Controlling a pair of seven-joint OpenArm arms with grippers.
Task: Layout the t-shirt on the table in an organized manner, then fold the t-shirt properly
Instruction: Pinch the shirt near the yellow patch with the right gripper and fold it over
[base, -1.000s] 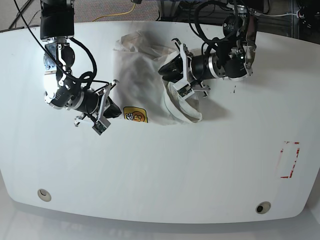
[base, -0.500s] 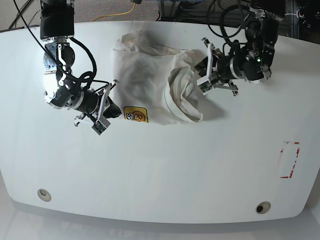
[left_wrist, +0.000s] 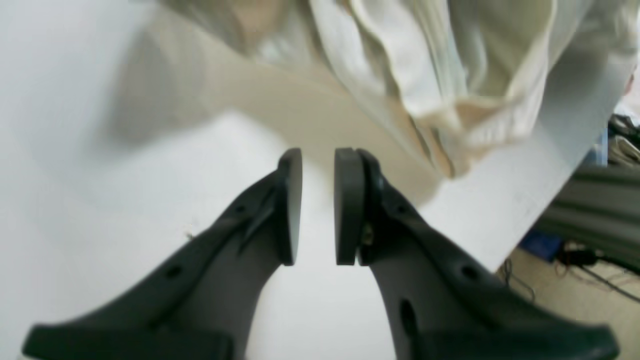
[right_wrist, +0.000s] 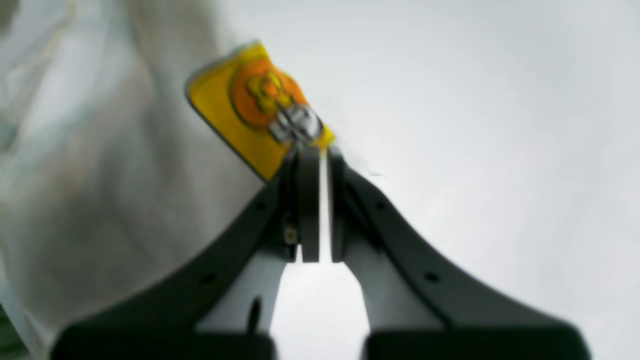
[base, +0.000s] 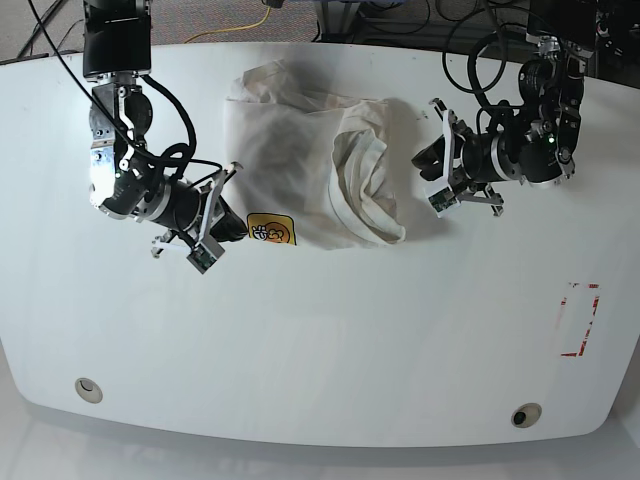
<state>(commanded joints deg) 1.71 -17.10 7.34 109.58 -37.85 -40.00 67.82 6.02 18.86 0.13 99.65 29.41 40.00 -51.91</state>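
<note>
"The shirt (base: 285, 165)?"
"One, cream, on the far part of the counter (base: 320, 340), left of centre; loose folds along its right side. Yellow-orange graphic (base: 271, 229) at its near edge."
"Left tool (left_wrist: 318, 155)?"
"Right of the shirt, apart from it; slightly open, narrow gap, holding nothing."
"Right tool (right_wrist: 324, 155)?"
"Left, beside the graphic; open by a sliver, empty. Contact with cloth: cannot tell."
"Counter markings?"
"Red-outlined rectangle (base: 582, 354), right."

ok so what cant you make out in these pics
- The t-shirt's far side: face down on the table, base view.
- Its lower graphic corner: behind the right claw, right wrist view.
- Its upper part: cut off by the top edge, left wrist view.
</note>
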